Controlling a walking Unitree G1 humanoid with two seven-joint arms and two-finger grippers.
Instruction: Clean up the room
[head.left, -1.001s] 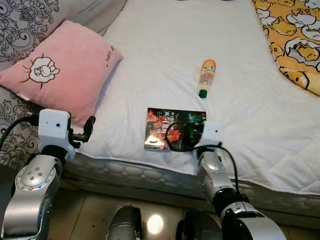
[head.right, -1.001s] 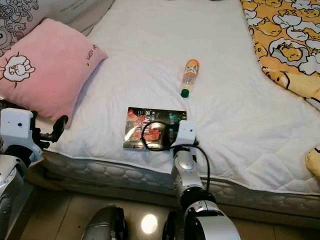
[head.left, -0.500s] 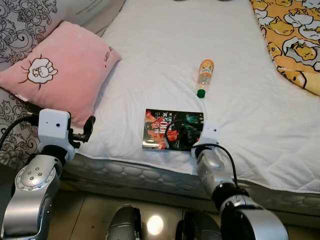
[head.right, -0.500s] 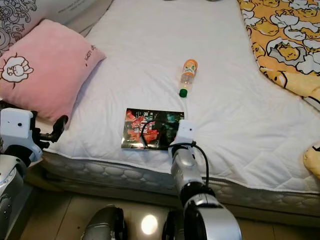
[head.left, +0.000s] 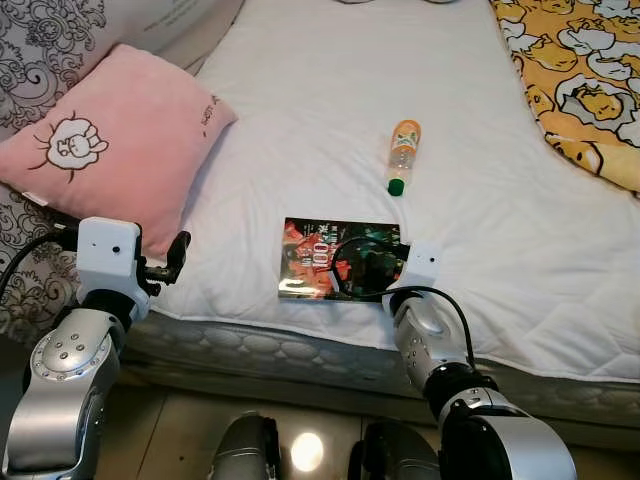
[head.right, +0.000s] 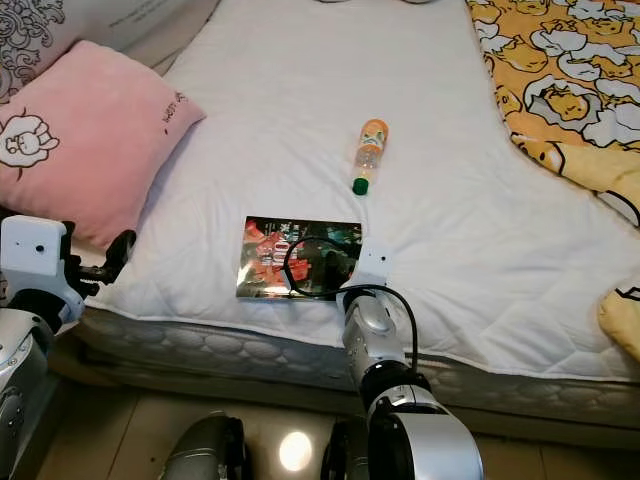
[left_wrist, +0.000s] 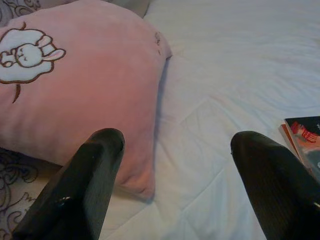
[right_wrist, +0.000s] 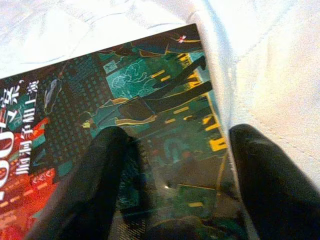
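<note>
**Right pincer over the book at the bed's front edge**

The book lies flat on the white bed, near its front edge. The right pincer hovers spread over the book's right end. The left pincer hangs spread beside the pink pillow at the bed's left edge. A bottle lies mid-bed.
</note>
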